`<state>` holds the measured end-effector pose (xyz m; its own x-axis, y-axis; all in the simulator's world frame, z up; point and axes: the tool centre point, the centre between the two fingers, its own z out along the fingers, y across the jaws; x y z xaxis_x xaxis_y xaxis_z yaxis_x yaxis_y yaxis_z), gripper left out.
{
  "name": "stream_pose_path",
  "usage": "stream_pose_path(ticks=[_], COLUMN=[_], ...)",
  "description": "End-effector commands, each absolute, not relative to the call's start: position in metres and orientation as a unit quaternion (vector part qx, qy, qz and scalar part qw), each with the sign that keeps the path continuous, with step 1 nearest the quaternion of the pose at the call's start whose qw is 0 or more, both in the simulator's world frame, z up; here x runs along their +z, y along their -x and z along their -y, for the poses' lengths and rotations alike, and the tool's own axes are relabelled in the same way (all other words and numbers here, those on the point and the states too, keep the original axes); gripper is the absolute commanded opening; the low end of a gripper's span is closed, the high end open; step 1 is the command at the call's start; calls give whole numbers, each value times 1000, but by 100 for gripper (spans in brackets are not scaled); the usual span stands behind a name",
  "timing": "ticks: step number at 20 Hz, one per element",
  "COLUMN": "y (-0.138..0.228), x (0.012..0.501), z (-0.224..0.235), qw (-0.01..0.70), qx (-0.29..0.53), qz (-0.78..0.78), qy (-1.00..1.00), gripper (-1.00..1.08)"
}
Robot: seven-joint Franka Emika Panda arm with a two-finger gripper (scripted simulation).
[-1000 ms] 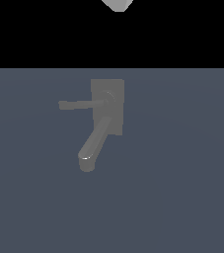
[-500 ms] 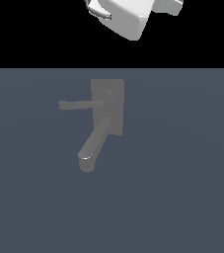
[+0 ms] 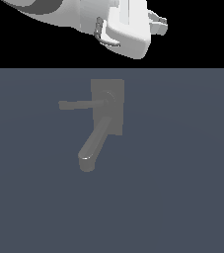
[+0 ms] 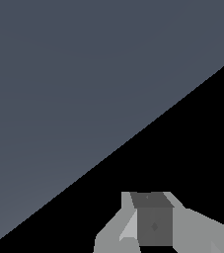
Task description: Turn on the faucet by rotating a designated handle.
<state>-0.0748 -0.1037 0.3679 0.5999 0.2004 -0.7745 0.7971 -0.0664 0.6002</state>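
The matte grey faucet (image 3: 114, 118) lies in the middle of the exterior view, with a rectangular base block and a thick rounded spout (image 3: 94, 143) running down toward the exterior view's left. The handle (image 3: 79, 104), a thin straight rod, points to the exterior view's left from a round hub (image 3: 108, 97). My gripper (image 3: 160, 23) is at the top of the exterior view, above and to the right of the faucet and well apart from it. In the wrist view the fingers (image 4: 153, 222) sit together with no gap and hold nothing. The faucet is out of the wrist view.
The glossy white arm (image 3: 84, 12) fills the top of the exterior view, against black background. A flat blue-grey ground (image 3: 182, 188) surrounds the faucet; the wrist view shows the same ground (image 4: 59, 99) and black beyond its edge.
The arm has come further into the exterior view from the top, and the hand and gripper now show. The faucet and handle have not moved.
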Motion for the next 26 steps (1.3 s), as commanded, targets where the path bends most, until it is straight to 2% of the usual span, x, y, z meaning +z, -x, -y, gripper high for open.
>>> stream_pose_path(ticks=[1,15,26], y=[66,43,30], x=[363,351,398], z=[101,90,73], qw=[589,618,648], qx=[-261,-261,-191], qz=[-382,-422,-403], qy=[-662,-610,-618], gripper=[-100,-100,-100])
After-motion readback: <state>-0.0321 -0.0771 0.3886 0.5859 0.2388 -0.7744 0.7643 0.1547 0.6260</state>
